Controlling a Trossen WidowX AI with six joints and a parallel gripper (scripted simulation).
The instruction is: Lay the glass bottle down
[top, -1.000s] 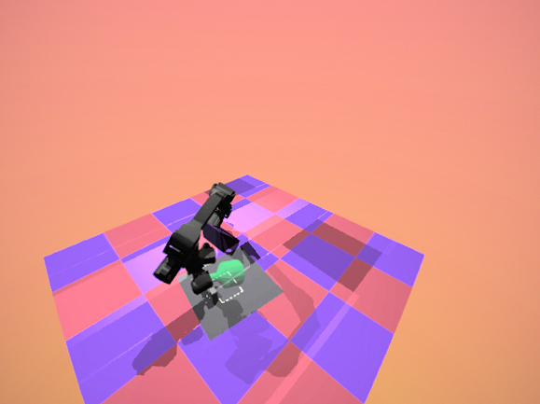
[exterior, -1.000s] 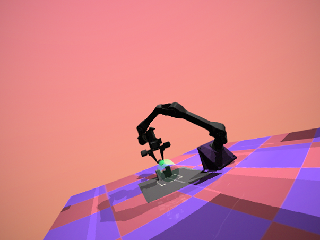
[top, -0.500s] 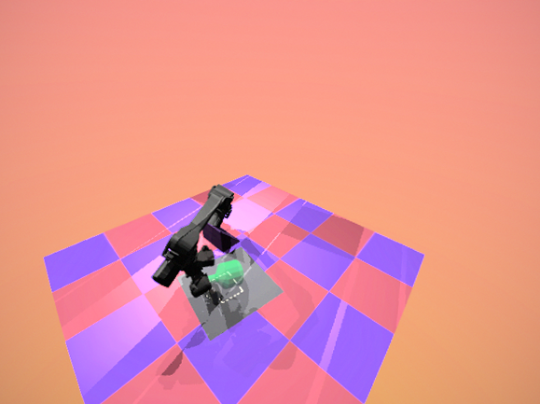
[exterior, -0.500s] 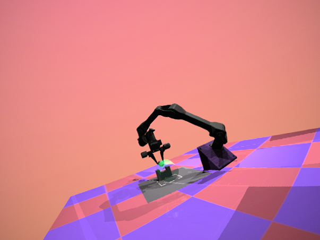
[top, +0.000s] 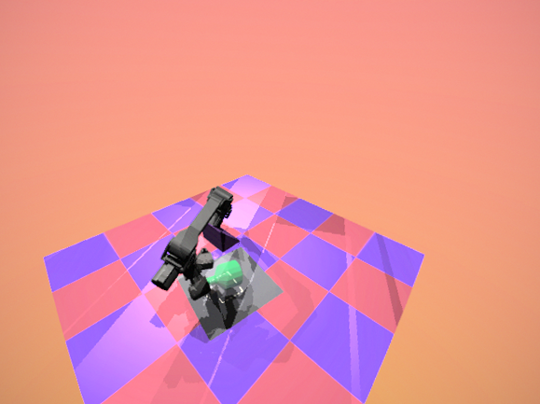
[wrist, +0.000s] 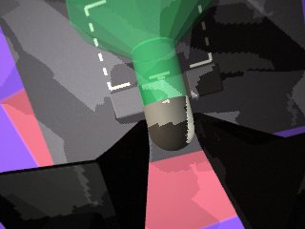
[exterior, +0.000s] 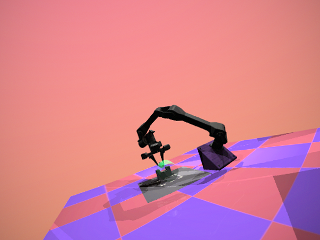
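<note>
Green bottle [top: 229, 273] [exterior: 162, 164] [wrist: 157, 62], neck partly hidden above

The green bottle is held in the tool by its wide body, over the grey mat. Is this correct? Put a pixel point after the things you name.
Not by the body: the wrist view shows the tool [top: 206, 279] [exterior: 160, 163] [wrist: 170, 122] at the neck end of the green bottle [top: 228, 273] [exterior: 166, 162] [wrist: 156, 62]. It is indeed held over the grey mat [top: 267, 290] [exterior: 152, 194] [wrist: 67, 95].

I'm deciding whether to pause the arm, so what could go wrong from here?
The green bottle appears raised above the grey rest; opening the pincer now could drop it. Lowered off-line, its neck might strike one of the rest's uprights. The body could also settle partly outside the dashed outline.
</note>
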